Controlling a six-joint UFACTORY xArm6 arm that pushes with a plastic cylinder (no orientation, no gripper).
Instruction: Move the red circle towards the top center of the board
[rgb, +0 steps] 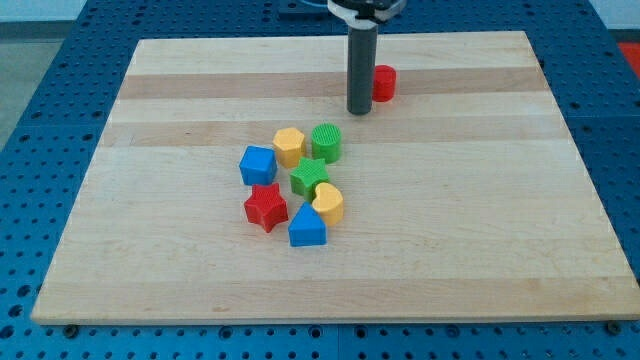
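touching my tip, the red circle sits near the board's top edge.

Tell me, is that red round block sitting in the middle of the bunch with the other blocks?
No. The red circle sits alone near the view's top, just right of my tip, well apart from the cluster around the green star.

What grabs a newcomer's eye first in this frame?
Probably the dark rod dropping in from the view's top centre, my tip resting on the board just left of the red circle. Next, the tight cluster mid-board: yellow hexagon, green circle, blue cube, green star, red star, yellow heart, blue triangle.
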